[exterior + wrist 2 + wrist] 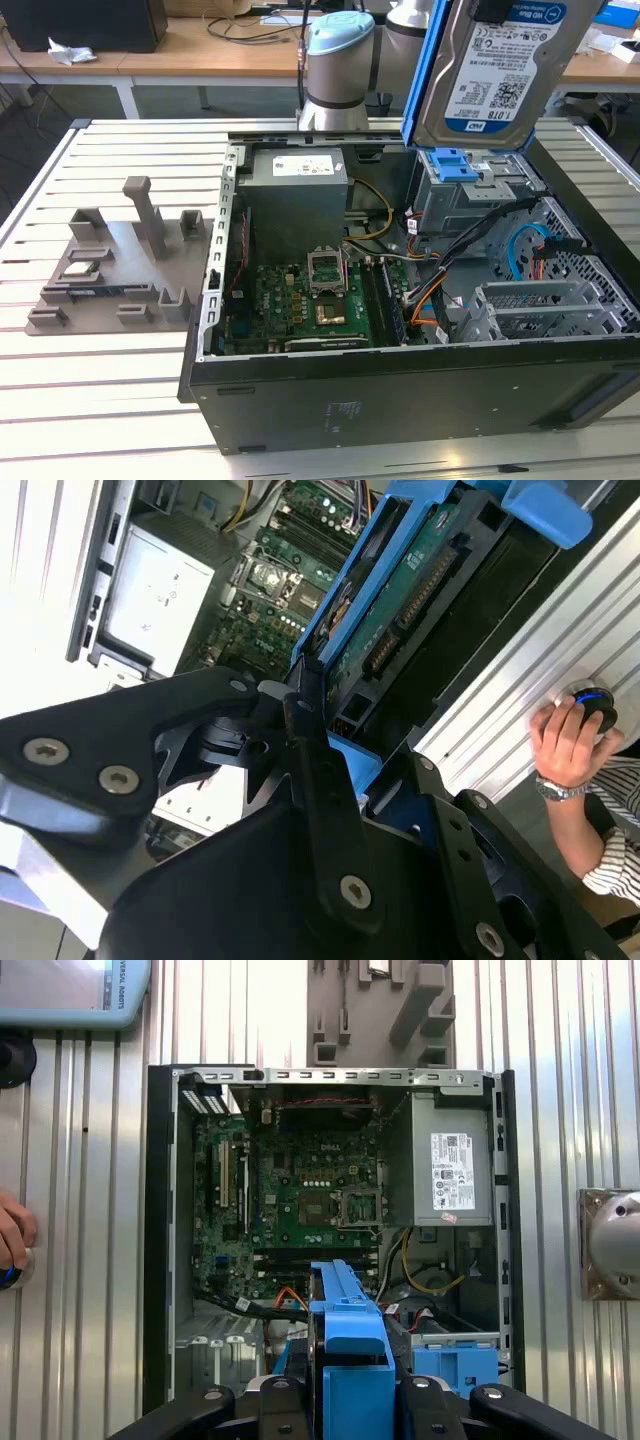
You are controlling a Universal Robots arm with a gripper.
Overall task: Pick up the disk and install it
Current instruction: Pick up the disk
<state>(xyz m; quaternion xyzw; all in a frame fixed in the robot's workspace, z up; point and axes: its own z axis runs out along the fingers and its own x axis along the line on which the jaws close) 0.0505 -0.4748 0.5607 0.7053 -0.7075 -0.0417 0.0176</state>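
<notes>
**Item:** flat rectangular silver-metal disk with a white-and-blue label, framed by a blue plastic carrier bracket.

**Location:** high at the exterior view's right, held on edge with the label facing the camera. It hangs above and apart from the grey metal drive cage and its blue plastic latch plate. The cage sits inside the open black computer case, which lies on the slatted metal table.

**Tool:** black linkage-fingered gripper, closed on the disk, with its fingers against the carrier bracket from both sides.

**Handling, as judged:** the disk is lifted but not seated.
- The bracket wants keeping square to the cage opening.
- The plastic frame may flex, so the grip should stay firm and travel slow.
- The orange and black cables beside the cage are a likely snag.

**Views compared:**
- The exterior view shows the label face and the gap above the cage.
- The second wrist view shows the reverse face, a green circuit board, and the finger contact. It also shows a person's hand on a round blue-ringed button.
- The first wrist view looks down the bracket's narrow edge onto the green motherboard and grey power supply box.
</notes>
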